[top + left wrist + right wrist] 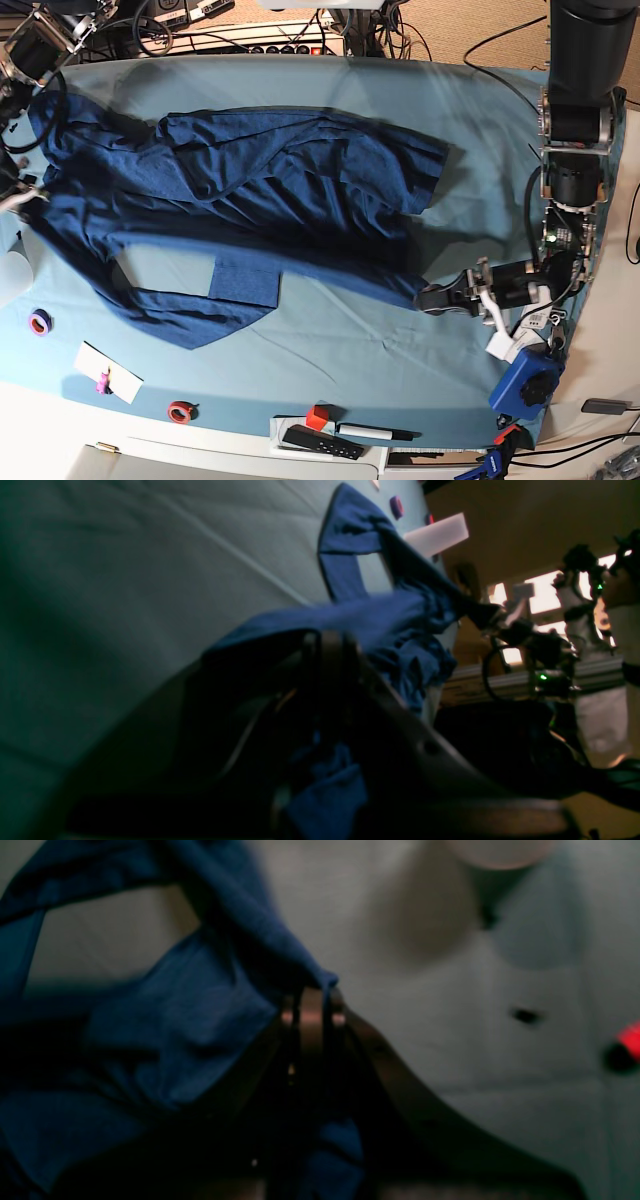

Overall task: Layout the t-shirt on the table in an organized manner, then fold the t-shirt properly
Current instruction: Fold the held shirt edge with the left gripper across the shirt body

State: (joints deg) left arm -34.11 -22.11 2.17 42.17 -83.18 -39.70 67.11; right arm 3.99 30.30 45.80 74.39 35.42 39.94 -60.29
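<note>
T-shirt (250, 190) sprawls above tape rolls (40, 322), marker (375, 432).

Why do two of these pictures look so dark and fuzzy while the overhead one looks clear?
Left wrist view: the left end effector sits so close that it is a dark, unfocused mass, and bright windows behind deepen the gloom. Right wrist view: dim and soft throughout, with the t-shirt blurred and a shadow on the table. Base view: evenly lit and sharp.
</note>
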